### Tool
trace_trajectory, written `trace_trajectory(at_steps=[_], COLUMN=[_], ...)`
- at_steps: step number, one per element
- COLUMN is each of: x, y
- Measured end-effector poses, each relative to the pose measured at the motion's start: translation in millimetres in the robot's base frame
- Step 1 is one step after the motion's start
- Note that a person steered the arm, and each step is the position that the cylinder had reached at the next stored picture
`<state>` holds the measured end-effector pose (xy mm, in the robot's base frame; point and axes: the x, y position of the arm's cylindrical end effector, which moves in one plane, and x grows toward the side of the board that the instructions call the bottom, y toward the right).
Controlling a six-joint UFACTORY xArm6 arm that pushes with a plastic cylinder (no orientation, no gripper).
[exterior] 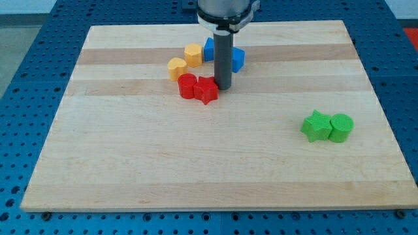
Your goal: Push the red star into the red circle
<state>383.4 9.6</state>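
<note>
The red star (pixel 207 90) lies on the wooden board, touching the red circle (pixel 187 85) on its left. My tip (pixel 223 88) stands just right of the red star, touching or almost touching its right edge. The rod rises from there to the view's top.
A yellow heart (pixel 177 67) and a yellow hexagon (pixel 193 55) lie above the red circle. Two blue blocks (pixel 237 59) sit behind the rod, partly hidden. A green star (pixel 317 126) and a green circle (pixel 340 127) touch at the view's right. The board (pixel 130 163) has blue perforated table around it.
</note>
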Motion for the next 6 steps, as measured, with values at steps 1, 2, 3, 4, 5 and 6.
trace_trajectory(at_steps=[1, 2, 3, 4, 5, 6], x=[-0.1, -0.1, -4.8, -6.1, -9.1, -11.0], y=[-0.1, -9.6, -18.7, -25.1, -25.1, -25.9])
